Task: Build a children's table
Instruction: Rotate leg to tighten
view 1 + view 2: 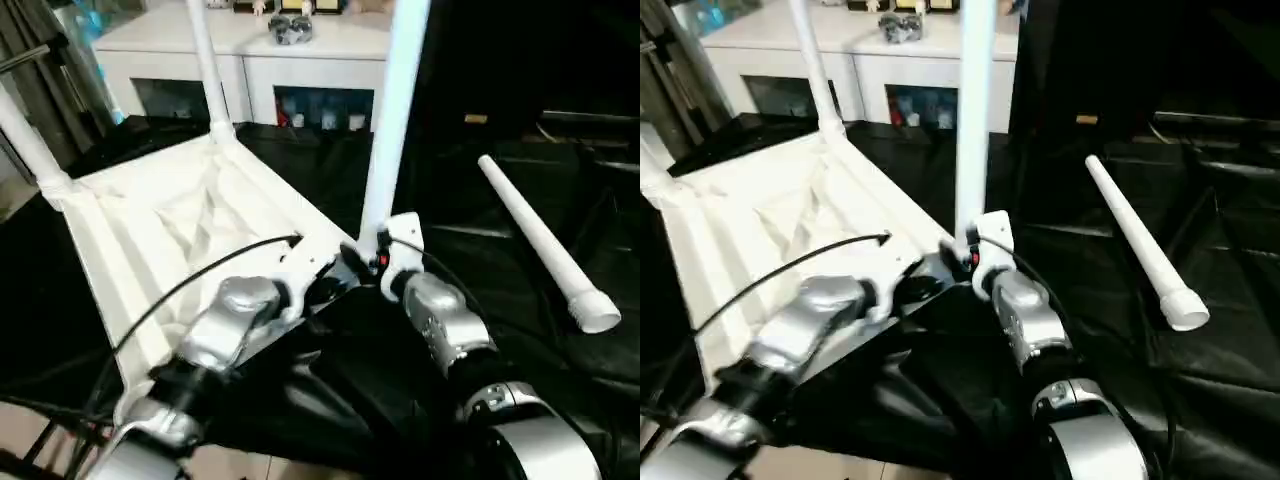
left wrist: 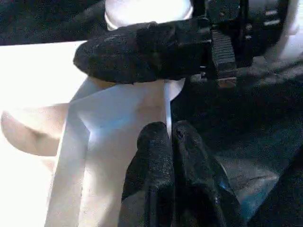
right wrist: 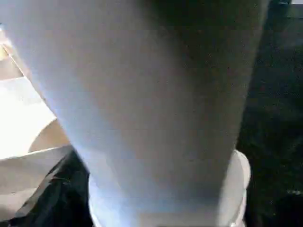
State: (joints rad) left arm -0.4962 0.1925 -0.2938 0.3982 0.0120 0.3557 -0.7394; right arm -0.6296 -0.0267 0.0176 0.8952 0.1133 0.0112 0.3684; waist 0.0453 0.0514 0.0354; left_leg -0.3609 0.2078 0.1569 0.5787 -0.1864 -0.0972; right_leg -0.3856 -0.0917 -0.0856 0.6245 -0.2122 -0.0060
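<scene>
At the tabletop (image 1: 150, 230) corner, the right claw (image 2: 142, 52) squeezed a smooth round white leg (image 1: 392, 110). The left claw (image 2: 170, 146) pinched the thin tabletop edge shut.

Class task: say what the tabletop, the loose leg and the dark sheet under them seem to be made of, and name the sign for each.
Tabletop: seemingly moulded white plastic, shown by its ribbed underside and smooth sheen. Loose leg: likely plastic tube, uniformly white with a collared end. Dark sheet: thin black film or cloth, creased and faintly glossy.
</scene>
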